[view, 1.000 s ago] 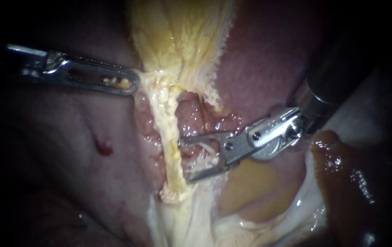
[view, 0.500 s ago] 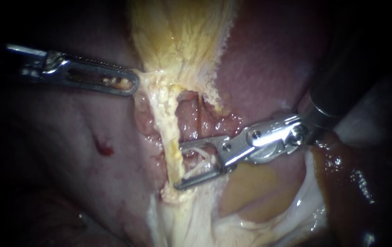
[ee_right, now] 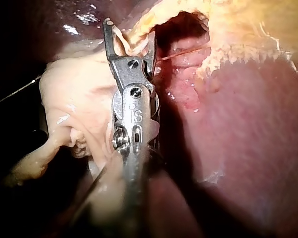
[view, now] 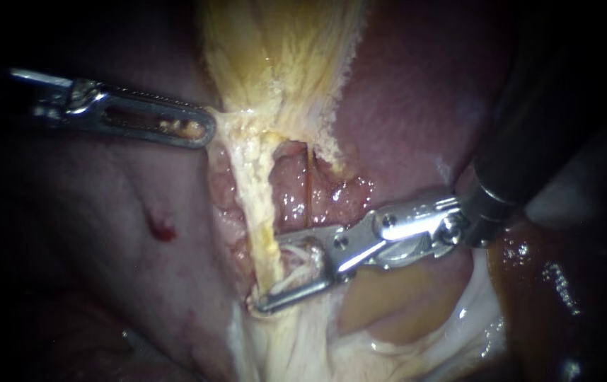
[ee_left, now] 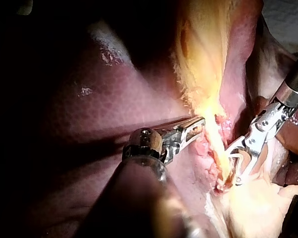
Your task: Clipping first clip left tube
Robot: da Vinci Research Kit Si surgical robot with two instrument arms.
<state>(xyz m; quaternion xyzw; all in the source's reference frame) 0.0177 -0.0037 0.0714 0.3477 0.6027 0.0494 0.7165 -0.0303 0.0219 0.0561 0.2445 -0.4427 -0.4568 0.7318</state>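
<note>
Right instrument (view: 268, 274) now farther across left tube (view: 264, 212), jaws apart astride it; left instrument (view: 203, 131) stays clamped on yellow tissue (view: 275, 64); liver (view: 402, 106) beneath.

R instrument (ee_right: 129, 31) astride yellowish tube (ee_right: 143, 23), liver (ee_right: 248, 129) alongside.

Endoscope view. The gallbladder (view: 282, 56) lies at top centre, with the liver (view: 417, 106) on both sides of it. From its lower end we see the left tube (view: 261, 212) running downward, the right tube (view: 310, 191) just beside it on the right. Our left instrument (view: 204, 131) enters from the left, its jaws pinching the gallbladder's lower left edge. Our right instrument (view: 269, 274) enters from the upper right, well below the left one. Its spread jaws point left, and the left tube's lower part lies between them. The clip (view: 300, 265) sits inside the jaws, just right of that tube.
</note>
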